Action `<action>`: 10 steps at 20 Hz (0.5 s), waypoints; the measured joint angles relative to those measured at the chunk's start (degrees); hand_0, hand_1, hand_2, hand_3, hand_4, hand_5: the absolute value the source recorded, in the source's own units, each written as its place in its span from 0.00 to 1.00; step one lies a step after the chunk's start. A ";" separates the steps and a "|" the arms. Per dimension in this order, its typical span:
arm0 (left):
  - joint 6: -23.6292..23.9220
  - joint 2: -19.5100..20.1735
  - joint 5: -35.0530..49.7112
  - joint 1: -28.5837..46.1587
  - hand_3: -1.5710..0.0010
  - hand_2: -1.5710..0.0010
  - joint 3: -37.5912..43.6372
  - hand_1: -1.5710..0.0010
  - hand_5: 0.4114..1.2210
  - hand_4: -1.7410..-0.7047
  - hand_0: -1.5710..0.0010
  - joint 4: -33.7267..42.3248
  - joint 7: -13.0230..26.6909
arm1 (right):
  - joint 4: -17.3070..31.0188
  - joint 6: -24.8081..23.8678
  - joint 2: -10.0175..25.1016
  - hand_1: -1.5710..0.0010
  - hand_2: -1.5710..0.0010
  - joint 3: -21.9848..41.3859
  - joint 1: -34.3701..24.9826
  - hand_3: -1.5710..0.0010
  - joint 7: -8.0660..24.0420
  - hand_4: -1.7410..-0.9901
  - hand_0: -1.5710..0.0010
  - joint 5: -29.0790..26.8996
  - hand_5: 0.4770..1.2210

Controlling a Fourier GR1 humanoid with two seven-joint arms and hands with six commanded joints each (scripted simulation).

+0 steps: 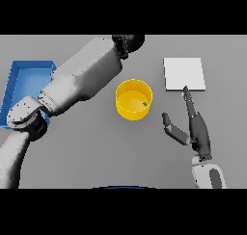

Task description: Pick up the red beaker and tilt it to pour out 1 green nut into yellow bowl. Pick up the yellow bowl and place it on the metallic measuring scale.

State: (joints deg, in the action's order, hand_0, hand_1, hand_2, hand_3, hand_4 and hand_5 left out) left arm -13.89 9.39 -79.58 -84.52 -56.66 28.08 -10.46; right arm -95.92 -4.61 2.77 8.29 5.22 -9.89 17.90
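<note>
Already the yellow bowl (134,99) sits upright at the centre of the grey table (96,152), with one small green nut (144,104) lying inside near its 4 o'clock wall. I judge the pour done, so the step in hand is lifting the bowl across to the metallic measuring scale (184,73), the pale square plate at about 2 o'clock from the bowl, apart from it.

My right hand (195,128) lies at 4 o'clock from the bowl, spread: thumb out towards the bowl, fingers straight, their tips touching or just over the scale's near edge. It holds nothing.

To do this well I would bring that hand in from the bowl's 3 o'clock side, pinch the rim or wall firmly, lift level so the nut stays in, and set down centred on the plate.

My left hand (129,41) is up at 12 o'clock, beyond the bowl; I cannot tell its fingers, and I see no red beaker. A blue tray (24,75) sits at 9 o'clock.
</note>
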 measured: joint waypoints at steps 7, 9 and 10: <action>-0.32 5.87 13.17 -7.53 0.09 0.00 18.82 0.00 1.00 0.01 0.00 -10.55 4.39 | 0.30 0.21 0.10 1.00 1.00 -0.57 -0.69 1.00 0.71 1.00 1.00 -0.99 0.26; 0.75 8.23 17.77 -7.88 0.08 0.00 24.57 0.00 1.00 0.00 0.00 -12.79 7.12 | 0.38 -0.05 -0.43 1.00 1.00 -0.17 -1.00 1.00 0.25 0.98 1.00 -0.74 0.26; 1.33 9.99 20.08 -7.59 0.08 0.00 27.28 0.00 1.00 0.00 0.00 -13.65 8.43 | 0.56 0.38 -0.46 1.00 1.00 -0.47 -1.54 1.00 0.57 0.98 1.00 -1.63 0.26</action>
State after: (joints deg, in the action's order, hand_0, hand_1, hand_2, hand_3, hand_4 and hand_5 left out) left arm -12.56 19.38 -59.50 -92.11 -29.38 14.44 -2.03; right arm -95.36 -4.24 2.30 7.81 3.68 -9.32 16.27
